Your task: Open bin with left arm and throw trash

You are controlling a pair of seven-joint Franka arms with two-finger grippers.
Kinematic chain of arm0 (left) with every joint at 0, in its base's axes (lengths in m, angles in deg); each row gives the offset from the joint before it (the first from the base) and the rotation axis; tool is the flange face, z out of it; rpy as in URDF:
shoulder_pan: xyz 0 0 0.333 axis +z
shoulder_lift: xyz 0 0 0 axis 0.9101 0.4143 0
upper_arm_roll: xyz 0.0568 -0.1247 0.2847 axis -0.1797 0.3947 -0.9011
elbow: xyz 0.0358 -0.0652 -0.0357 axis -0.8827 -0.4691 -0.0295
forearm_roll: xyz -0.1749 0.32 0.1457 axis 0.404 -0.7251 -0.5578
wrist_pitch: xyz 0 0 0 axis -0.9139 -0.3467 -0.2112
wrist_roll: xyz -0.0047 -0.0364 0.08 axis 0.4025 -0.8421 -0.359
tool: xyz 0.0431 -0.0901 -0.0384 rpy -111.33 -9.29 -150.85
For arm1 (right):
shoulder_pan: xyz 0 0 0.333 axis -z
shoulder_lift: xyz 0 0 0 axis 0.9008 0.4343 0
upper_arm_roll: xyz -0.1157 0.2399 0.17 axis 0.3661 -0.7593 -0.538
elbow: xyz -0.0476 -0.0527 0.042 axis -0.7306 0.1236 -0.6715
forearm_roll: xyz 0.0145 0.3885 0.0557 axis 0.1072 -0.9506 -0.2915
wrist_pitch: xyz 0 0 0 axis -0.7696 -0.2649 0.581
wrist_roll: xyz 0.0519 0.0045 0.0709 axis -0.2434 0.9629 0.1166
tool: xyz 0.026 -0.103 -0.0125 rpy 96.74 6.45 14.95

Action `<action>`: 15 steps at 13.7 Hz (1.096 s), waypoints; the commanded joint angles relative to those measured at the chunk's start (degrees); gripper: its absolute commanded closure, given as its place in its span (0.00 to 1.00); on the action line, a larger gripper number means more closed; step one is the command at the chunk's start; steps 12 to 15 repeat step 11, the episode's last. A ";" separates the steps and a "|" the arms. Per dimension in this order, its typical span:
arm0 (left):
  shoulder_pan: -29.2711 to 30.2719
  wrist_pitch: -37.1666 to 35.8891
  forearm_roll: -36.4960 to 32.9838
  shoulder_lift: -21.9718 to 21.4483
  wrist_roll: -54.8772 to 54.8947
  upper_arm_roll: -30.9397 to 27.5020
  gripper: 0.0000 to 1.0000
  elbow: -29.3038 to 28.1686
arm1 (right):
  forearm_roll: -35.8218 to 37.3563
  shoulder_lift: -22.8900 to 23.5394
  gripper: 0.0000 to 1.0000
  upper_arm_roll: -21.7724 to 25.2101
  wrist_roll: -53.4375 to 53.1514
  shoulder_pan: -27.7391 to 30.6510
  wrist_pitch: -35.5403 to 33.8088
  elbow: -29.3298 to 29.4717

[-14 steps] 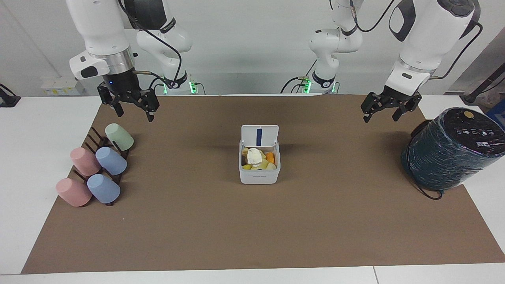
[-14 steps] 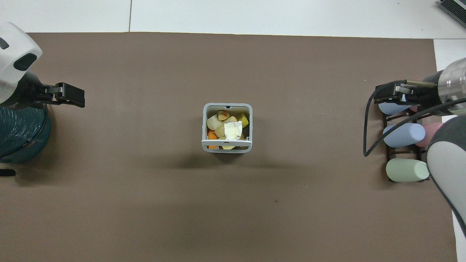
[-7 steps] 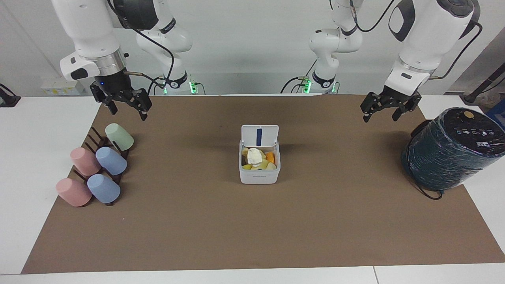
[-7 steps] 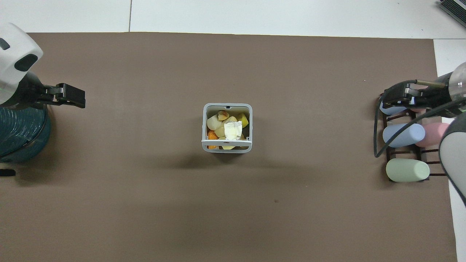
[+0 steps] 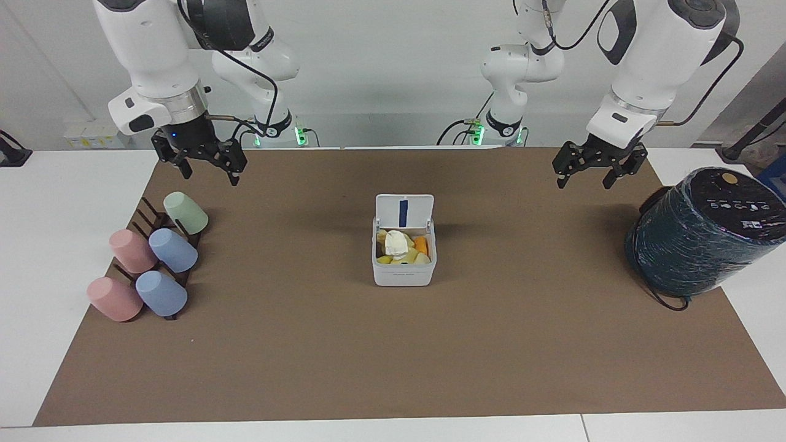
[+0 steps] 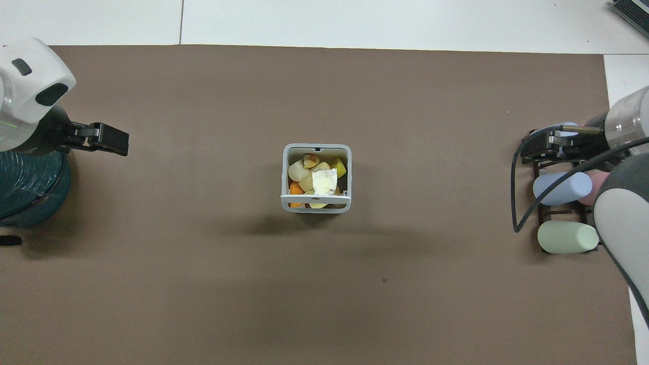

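The white bin (image 5: 403, 272) (image 6: 315, 208) stands in the middle of the brown mat with its lid (image 5: 404, 211) tipped upright, the blue strip showing. The trash lies inside it: a white wad (image 5: 396, 241) (image 6: 324, 181) on top of pale yellow lumps (image 6: 296, 170) and an orange piece. My left gripper (image 5: 584, 182) (image 6: 114, 144) hangs open and holds nothing, over the mat toward the left arm's end. My right gripper (image 5: 209, 177) (image 6: 538, 147) hangs open with nothing in it, over the cup rack's edge.
A big dark wrapped cylinder (image 5: 706, 230) (image 6: 28, 187) lies at the left arm's end of the table. A dark rack with several pastel cups (image 5: 150, 258) (image 6: 563, 203) sits at the right arm's end. The brown mat (image 5: 393, 368) covers most of the table.
The left gripper has drifted a little toward the middle of the table. The right gripper swung outward and came back. The bin and trash have not moved.
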 commanded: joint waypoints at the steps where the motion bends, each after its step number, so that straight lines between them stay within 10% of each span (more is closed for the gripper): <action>1: -0.44 -0.63 -0.15 -1.61 1.37 -0.36 0.00 -1.63 | -1.01 -1.93 0.00 0.50 3.39 -0.21 -0.49 -2.44; 15: -0.44 -0.37 -0.15 -1.78 1.20 -0.27 0.00 -1.63 | -3.73 -2.37 0.00 0.59 3.65 0.40 0.56 -3.50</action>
